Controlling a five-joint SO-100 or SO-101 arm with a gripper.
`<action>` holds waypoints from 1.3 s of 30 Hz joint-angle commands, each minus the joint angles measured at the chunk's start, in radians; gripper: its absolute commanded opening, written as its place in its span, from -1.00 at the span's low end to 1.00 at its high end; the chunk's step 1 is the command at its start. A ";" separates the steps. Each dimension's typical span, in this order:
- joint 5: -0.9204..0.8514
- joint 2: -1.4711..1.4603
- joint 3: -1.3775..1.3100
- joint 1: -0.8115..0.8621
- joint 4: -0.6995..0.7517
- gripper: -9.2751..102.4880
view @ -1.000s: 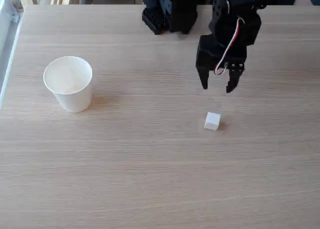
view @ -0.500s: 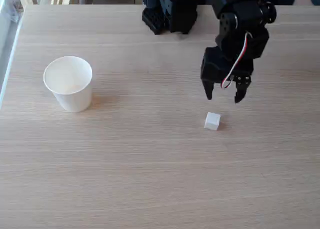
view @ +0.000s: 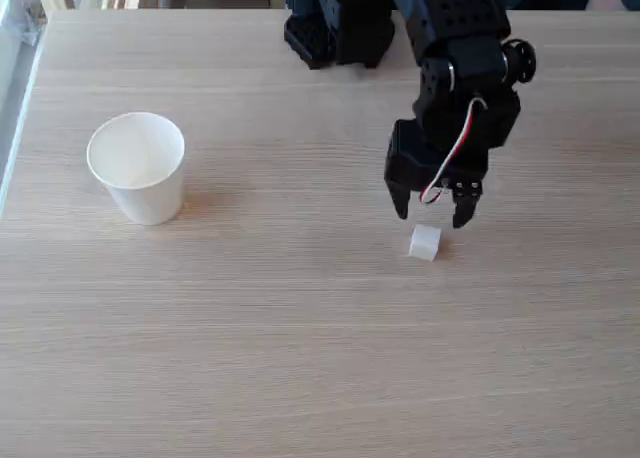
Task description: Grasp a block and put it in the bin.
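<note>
Block (view: pixel 425 241): small white cube, lay on the pale wood-grain worktop (view: pixel 300 358), right of centre in the fixed view, slightly turned so one corner faced the camera. Nothing touched it.

Gripper (view: pixel 432 216): black, pointed downward, hung directly behind and just above the block. Jaws were spread, one tip to the upper left of the cube and the other to its upper right, the gap wider than the cube. Whether the tips reached the worktop could not be told. A red and white wire ran down the gripper body.

Cup (view: pixel 138 167): white paper, upright, mouth open, stood well apart to the left on the same worktop.

Arm base (view: pixel 335 23): black, sat at the far edge of the worktop.
</note>
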 commanded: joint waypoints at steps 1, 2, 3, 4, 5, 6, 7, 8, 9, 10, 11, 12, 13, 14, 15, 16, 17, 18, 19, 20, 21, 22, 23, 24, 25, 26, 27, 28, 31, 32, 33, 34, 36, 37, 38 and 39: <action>-0.008 -0.008 -0.049 0.002 0.003 -0.25; -0.008 -0.014 -0.057 0.003 0.003 -0.25; -0.009 -0.023 -0.064 0.005 0.005 -0.25; -0.011 -0.031 -0.074 0.006 0.006 -0.25; -0.014 -0.038 -0.083 0.008 0.006 -0.25; -0.015 -0.048 -0.092 0.008 0.006 -0.25; -0.017 -0.055 -0.100 0.009 0.006 -0.25; -0.018 -0.064 -0.107 0.009 0.006 -0.25; -0.018 -0.071 -0.115 0.009 0.006 -0.25; -0.018 -0.077 -0.123 0.009 0.006 -0.25; -0.018 -0.081 -0.129 0.008 0.006 -0.25; -0.020 -0.086 -0.133 0.006 0.006 -0.25; -0.023 -0.091 -0.138 0.006 0.006 -0.26; -0.025 -0.095 -0.143 0.005 0.006 -0.26; -0.025 -0.100 -0.149 0.005 0.006 -0.26; -0.026 -0.106 -0.156 0.005 0.006 -0.26; -0.026 -0.114 -0.166 0.005 0.008 -0.26; -0.026 -0.120 -0.175 0.005 0.009 -0.26; -0.026 -0.126 -0.184 0.005 0.012 -0.26; -0.031 -0.132 -0.192 0.005 0.020 -0.27; -0.031 -0.137 -0.198 0.006 0.021 -0.28; -0.031 -0.140 -0.201 0.006 0.021 -0.29; -0.032 -0.141 -0.202 0.008 0.021 -0.30; -0.034 -0.141 -0.202 0.008 0.021 -0.32; -0.034 -0.141 -0.202 0.008 0.023 -0.34; -0.034 -0.141 -0.202 0.009 0.025 -0.37; -0.034 -0.141 -0.202 0.009 0.028 -0.39; -0.031 -0.140 -0.201 0.009 0.028 -0.41; -0.032 -0.137 -0.199 0.011 0.028 -0.55; -0.034 -0.135 -0.199 0.011 0.029 -0.57; -0.035 -0.132 -0.198 0.011 0.029 -0.60; -0.037 -0.130 -0.196 0.012 0.029 -0.66; -0.038 -0.124 -0.192 0.012 0.031 -0.72; -0.043 -0.121 -0.189 0.012 0.032 -0.74; -0.051 -0.117 -0.186 0.012 0.038 -0.76; -0.057 -0.109 -0.181 0.014 0.044 -0.76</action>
